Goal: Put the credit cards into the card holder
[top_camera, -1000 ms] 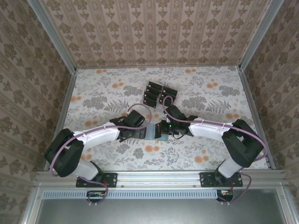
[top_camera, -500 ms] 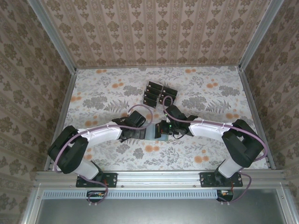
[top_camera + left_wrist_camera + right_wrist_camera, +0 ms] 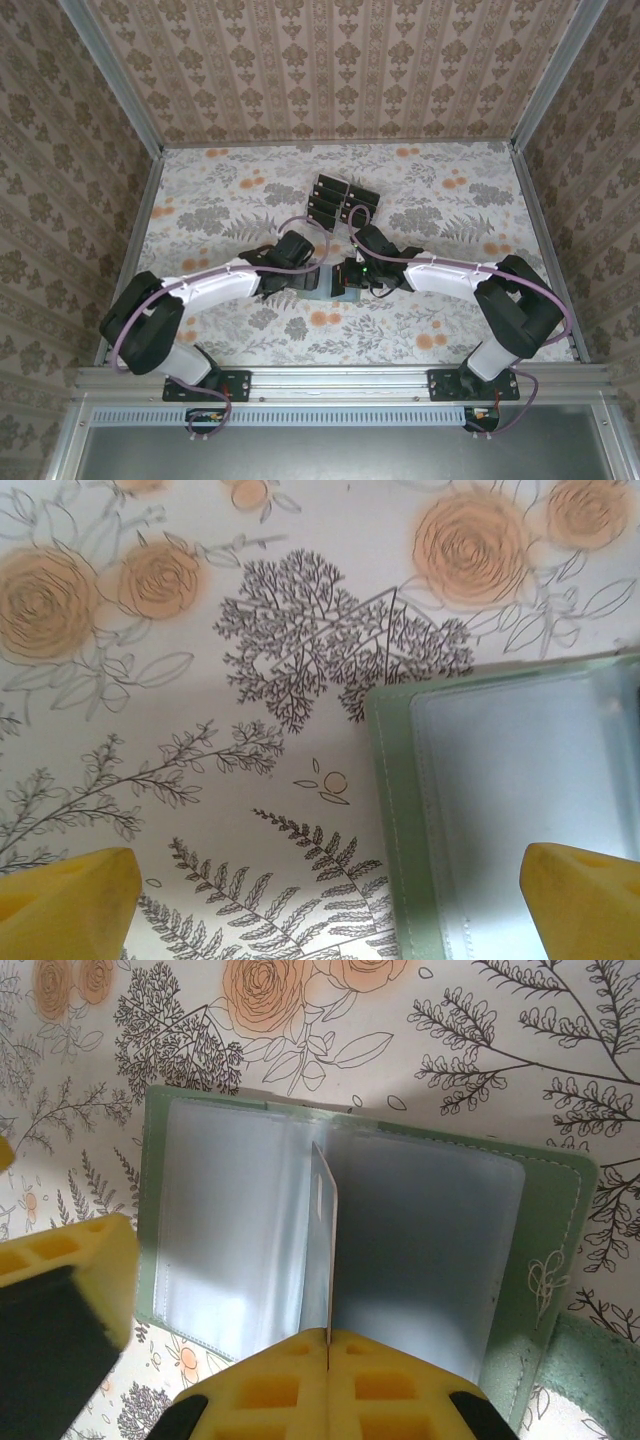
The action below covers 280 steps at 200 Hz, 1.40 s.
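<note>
**A:** why's the right arm just pinching that thing? The right fingers [image 3: 270,1385] are closed tight on one credit card over the card holder [image 3: 555,1210], standing it up on edge

**B:** my guess is it's holding the card to slide it into a pocket. The left fingers [image 3: 70,890] are spread wide with nothing in them. They hover over the holder's corner, one above the bare table [image 3: 200,580], the other above the plastic.

**A:** and the other credit cards [image 3: 332,198]?

**B:** none in yet as far as I can see. They're bunched further back on the table, well apart from the holder, which sits between the two arms

**A:** orientation?

**B:** open and flat, inside up. From the right wrist its long axis runs side to side. The spine and the held card point straight away from the fingers, and the green closing tab [image 3: 590,1380] hangs off the right end
</note>
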Each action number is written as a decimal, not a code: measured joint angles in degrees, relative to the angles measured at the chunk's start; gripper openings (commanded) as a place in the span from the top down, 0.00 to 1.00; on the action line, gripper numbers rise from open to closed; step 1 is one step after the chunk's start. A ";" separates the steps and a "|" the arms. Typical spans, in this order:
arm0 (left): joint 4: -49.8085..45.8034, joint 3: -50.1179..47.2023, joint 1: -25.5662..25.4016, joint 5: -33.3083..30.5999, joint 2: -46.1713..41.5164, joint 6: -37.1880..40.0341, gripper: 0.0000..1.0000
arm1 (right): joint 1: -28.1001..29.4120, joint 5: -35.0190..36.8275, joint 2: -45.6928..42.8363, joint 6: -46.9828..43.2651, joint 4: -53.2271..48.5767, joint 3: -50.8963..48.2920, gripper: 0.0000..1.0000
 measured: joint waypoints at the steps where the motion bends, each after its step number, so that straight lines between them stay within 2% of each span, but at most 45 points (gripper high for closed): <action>1: 0.02 0.00 0.00 0.02 0.13 0.00 0.00 | 0.00 0.00 0.00 0.02 0.00 0.00 1.00; 58: 0.04 -0.02 0.13 -0.76 3.56 0.15 0.00 | -0.07 0.02 0.15 0.00 0.17 -0.24 1.00; 139: 0.92 -1.36 0.83 -1.29 3.56 -1.18 0.00 | -0.24 -0.04 0.74 0.00 0.24 -0.33 1.00; 200: 2.32 -2.08 0.83 -0.68 3.54 -2.08 0.00 | -0.79 -2.67 0.39 0.04 1.40 -0.33 1.00; 280: 3.63 -2.78 0.87 -0.44 3.54 -2.91 0.00 | -1.46 -4.26 -2.82 3.56 11.32 -5.46 1.00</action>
